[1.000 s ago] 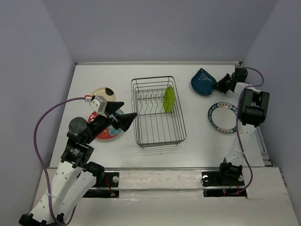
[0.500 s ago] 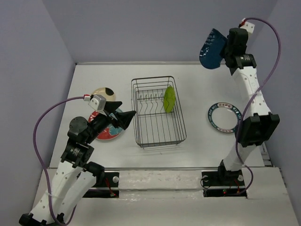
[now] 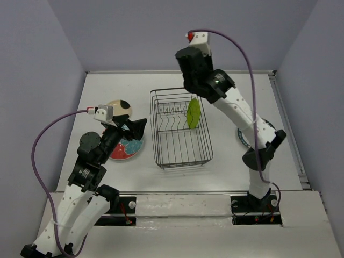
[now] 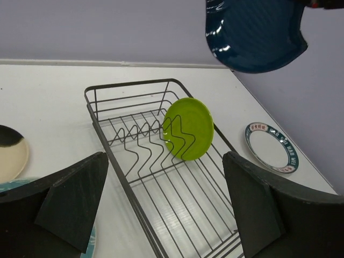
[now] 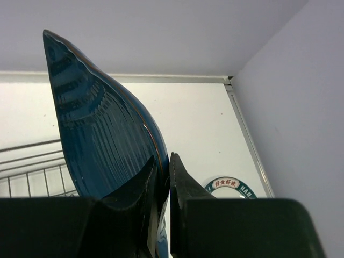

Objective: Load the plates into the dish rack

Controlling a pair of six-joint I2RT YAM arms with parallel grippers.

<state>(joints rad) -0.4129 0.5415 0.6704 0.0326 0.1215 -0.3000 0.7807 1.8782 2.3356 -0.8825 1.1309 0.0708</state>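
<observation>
Right pincer (image 5: 164, 161) pinches dark blue plate (image 5: 102, 134) above dish rack's (image 4: 134, 86) far end; next, presumably, edgewise lowering between prongs (image 4: 141, 135); left pincer (image 4: 165, 156) spread.

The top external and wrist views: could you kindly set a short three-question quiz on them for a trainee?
1. True or false: the lime green plate stands on edge inside the dish rack.
2. The right gripper is: A, open and empty; B, shut on the dark blue teardrop plate; C, shut on the rack's rim.
3. How many plates lie on the table?
Key: 1 true. 2 B. 3 three: the cream plate with black spot, the red plate and the white plate with patterned rim.
</observation>
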